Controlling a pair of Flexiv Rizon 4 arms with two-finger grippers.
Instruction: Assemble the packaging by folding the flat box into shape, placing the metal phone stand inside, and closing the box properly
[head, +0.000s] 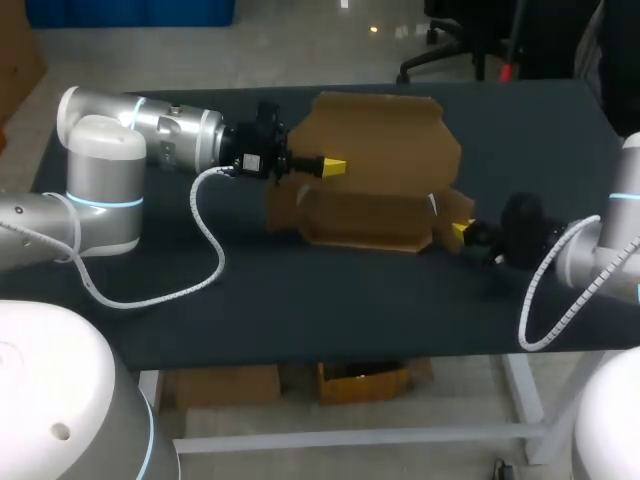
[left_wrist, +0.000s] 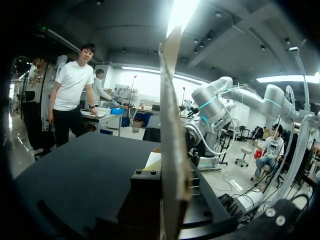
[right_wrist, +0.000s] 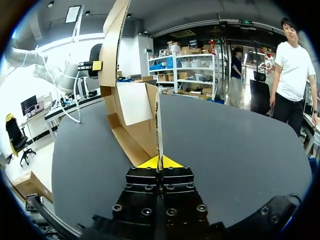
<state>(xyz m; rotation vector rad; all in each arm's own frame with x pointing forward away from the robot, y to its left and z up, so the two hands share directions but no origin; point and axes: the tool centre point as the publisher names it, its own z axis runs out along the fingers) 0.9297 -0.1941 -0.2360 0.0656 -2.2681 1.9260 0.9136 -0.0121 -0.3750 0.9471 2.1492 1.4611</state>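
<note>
1. The cardboard box (head: 385, 145) sits in the upper middle of the head view, on the far half of the table (head: 300, 300). It is plain brown corrugated board, matte, and half folded rather than flat.
2. Its large panel (left_wrist: 172, 125) has clipped corners, giving it a many-sided outline. In front of it in the head view, a long, low section (head: 365, 222) with rounded ends runs left to right.
3. My left gripper (head: 333, 165) comes in from the frame's left, and its yellow tip lies against the large panel's left edge. In the left wrist view the panel stands edge-on between the black finger blocks, its fluted edge showing, and the fingers are pinched narrow onto it.
4. My right gripper (head: 460, 232) is at the box's right end, right of centre in the head view. In the right wrist view both yellow fingertips (right_wrist: 171, 163) press together on a thin flap (right_wrist: 159, 120) standing edge-on ahead of them, so this gripper is clamped on the box too.
5. Ahead of the right gripper, a pale rectangular patch (right_wrist: 134, 102) lies on an inner cardboard face.
6. The table top is dark, smooth and matte, and is carried on a white metal frame (head: 525, 395).
7. A white coiled cable (head: 205, 245) trails from my left arm (head: 110, 170) across the table top at the head view's left.
</note>
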